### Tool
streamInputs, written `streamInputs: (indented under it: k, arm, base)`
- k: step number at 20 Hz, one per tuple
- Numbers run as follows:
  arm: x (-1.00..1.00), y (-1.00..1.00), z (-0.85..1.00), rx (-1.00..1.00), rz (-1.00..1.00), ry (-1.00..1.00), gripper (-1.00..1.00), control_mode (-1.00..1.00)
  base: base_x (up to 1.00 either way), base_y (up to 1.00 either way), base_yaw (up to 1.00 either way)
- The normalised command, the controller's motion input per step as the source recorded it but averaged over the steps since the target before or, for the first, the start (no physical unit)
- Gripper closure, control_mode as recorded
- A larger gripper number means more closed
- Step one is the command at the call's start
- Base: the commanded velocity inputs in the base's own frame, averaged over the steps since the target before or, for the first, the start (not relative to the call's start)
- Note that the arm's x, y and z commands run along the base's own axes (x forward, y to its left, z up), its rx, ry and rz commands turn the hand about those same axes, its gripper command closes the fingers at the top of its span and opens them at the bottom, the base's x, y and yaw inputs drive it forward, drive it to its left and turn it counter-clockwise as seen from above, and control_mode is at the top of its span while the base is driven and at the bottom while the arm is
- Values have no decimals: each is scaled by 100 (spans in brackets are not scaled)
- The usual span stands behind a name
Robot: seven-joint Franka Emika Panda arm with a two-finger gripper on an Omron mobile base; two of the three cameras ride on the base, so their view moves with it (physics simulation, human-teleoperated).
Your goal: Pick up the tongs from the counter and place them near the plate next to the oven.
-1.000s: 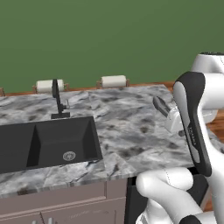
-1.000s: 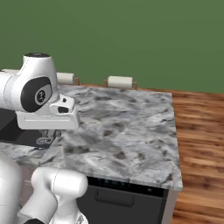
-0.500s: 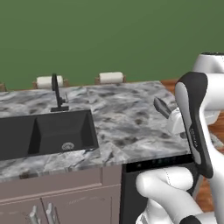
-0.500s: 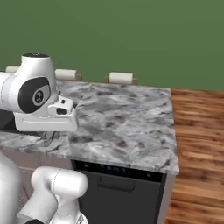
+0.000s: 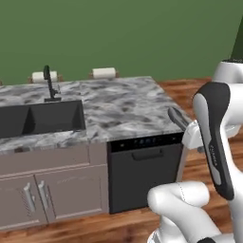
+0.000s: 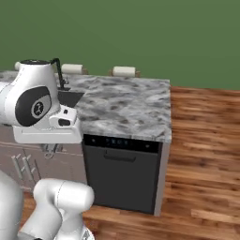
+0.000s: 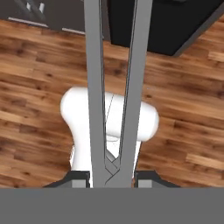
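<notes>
My gripper [image 7: 113,178] is shut on the tongs [image 7: 114,87]. Their two slim grey arms run from the joined end between my fingertips [image 7: 80,180] up across the hand view, over the wooden floor. In the left base view the tongs [image 5: 177,117] stick out of the hand to the left, beside the right end of the counter [image 5: 121,110] and off it. The marbled counter [image 6: 129,101] also lies ahead in the right base view. The plate and the oven are out of view.
A black dishwasher [image 5: 142,171] sits under the counter's right end, with taupe cabinets [image 5: 47,194] to its left. A black sink [image 5: 40,118] and black faucet [image 5: 48,83] are at the left, and padded stool backs behind the counter. Wooden floor [image 6: 206,154] spreads to the right.
The whole picture has shifted: the base has drawn back from the counter, so its front, the cabinets and the dishwasher have come into sight. The gripper stays shut on the tongs.
</notes>
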Motion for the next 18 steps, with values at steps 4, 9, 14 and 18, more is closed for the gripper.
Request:
streamInputs:
  k: [4,9,14,18]
  arm:
    - [0,0,0,0,0,0,100,100]
    - [0,0,0,0,0,0,100,100]
    - [0,0,0,0,0,0,100,100]
    - [0,0,0,0,0,0,100,100]
  base:
    - [-44,1,53]
    - [0,0,100]
    - [0,0,100]
    - [0,0,100]
